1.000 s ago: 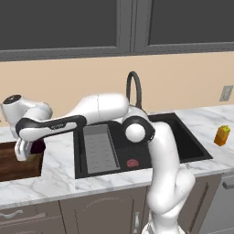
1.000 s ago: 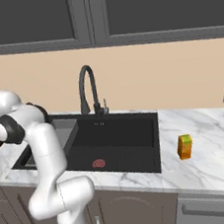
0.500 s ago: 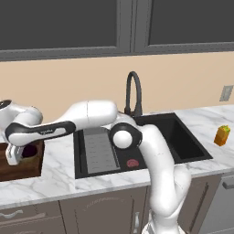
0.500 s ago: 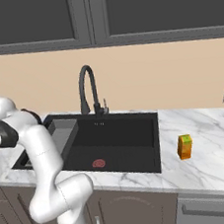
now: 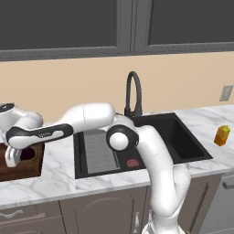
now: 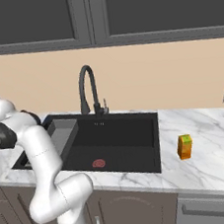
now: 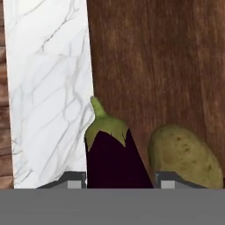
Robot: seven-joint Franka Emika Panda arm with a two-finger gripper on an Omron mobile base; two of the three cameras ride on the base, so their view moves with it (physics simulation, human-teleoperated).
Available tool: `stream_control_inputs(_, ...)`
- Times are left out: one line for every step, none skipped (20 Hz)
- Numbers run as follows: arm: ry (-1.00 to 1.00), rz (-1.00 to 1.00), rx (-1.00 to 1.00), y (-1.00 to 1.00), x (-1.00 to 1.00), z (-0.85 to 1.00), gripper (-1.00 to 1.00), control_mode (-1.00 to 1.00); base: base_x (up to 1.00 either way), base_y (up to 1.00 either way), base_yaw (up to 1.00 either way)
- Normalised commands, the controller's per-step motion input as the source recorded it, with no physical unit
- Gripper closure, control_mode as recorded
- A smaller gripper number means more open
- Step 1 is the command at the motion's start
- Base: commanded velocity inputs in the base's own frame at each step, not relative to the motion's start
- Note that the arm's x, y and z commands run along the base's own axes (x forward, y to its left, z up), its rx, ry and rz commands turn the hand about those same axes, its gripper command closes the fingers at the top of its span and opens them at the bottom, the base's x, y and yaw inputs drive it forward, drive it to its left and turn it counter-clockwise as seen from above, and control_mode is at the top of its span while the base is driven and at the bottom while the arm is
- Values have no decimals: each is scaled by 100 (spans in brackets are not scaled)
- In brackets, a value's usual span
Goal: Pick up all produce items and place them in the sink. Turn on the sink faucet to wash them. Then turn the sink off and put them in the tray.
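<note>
Left base view: one tray [image 5: 20, 167] is seen at the far left on the marble counter [image 5: 55, 176], w/ the arm stretched over it and the gripper [image 5: 13, 157] pointed down at its edge; one faucet [image 5: 133, 93] stands behind one sink [image 5: 183, 137]. Right base view: one orange block [image 6: 185, 146] sits right of the sink. Hand view: two produce items are counted, an eggplant [image 7: 115, 156] clasped between the fingers, apparently, and a potato [image 7: 184, 156] just beside it on the wood.

- Produce items: two, one dark purple eggplant [image 7: 115, 160] and one olive-yellow potato [image 7: 184, 157].
- Tray [image 5: 18, 167]: one, dark brown wood.
- Sink [image 6: 122, 137]: one black basin.
- Faucet [image 6: 87, 88]: one black gooseneck.
- Red disc [image 6: 98, 163]: one.
- Orange block with green top [image 6: 185, 146]: one.
- Robot arm [image 5: 87, 121]: one.
</note>
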Motion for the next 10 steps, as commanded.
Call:
stream_control_inputs(0,0,9,0,13,-31,100,-100,0,0,0)
stream_control_inputs(0,0,8,2,13,-31,100,-100,0,0,0)
stream_control_inputs(0,0,6,3,12,-27,100,-100,0,0,0)
stream_control_inputs(0,0,3,3,13,-28,100,-100,0,0,0)
stream_control_inputs(0,0,1,4,12,-28,100,-100,0,0,0)
stream_control_inputs(0,0,0,8,11,-28,100,-100,0,0,0)
stream_control_inputs(0,0,0,10,12,-25,100,-100,0,0,0)
stream_control_inputs(0,0,0,6,12,-23,100,-100,0,0,0)
stream_control_inputs(2,0,0,8,12,-26,100,-100,0,0,0)
stream_control_inputs(5,0,0,12,15,-24,100,-100,0,0,0)
